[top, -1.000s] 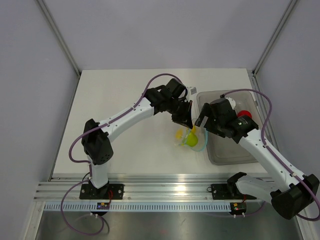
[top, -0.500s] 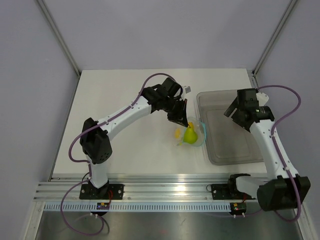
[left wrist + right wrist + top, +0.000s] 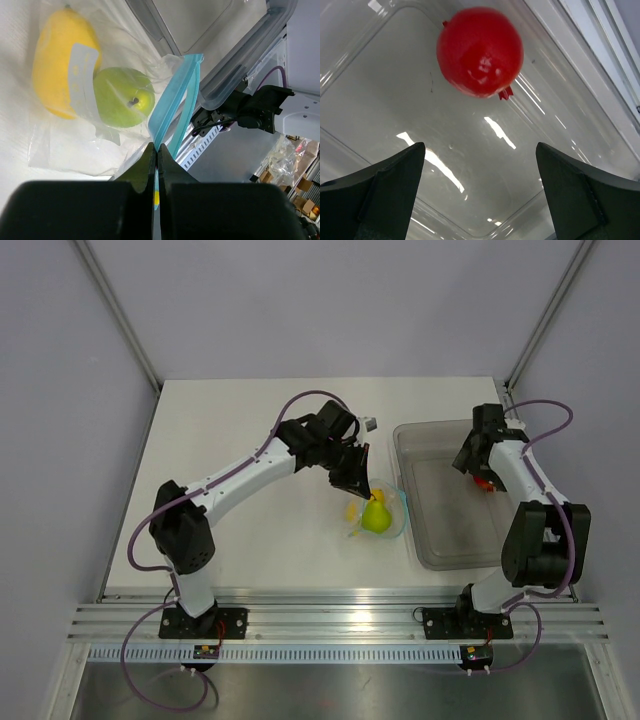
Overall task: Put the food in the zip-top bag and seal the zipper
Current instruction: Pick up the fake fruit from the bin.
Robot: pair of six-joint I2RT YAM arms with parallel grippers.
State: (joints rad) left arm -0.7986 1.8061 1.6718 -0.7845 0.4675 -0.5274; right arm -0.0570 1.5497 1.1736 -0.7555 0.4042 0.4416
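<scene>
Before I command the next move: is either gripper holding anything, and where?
Left gripper pinches the zip-top bag by its blue zipper. Right gripper holds nothing, open, facing the red fruit.

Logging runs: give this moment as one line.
left gripper shut on zipper | right gripper open near red fruit | bag: yellow fruit, green fruit

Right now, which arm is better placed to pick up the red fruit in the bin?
Right. The right gripper hovers open over the red fruit in the grey bin; the left gripper is shut on the zipper of the bag.
</scene>
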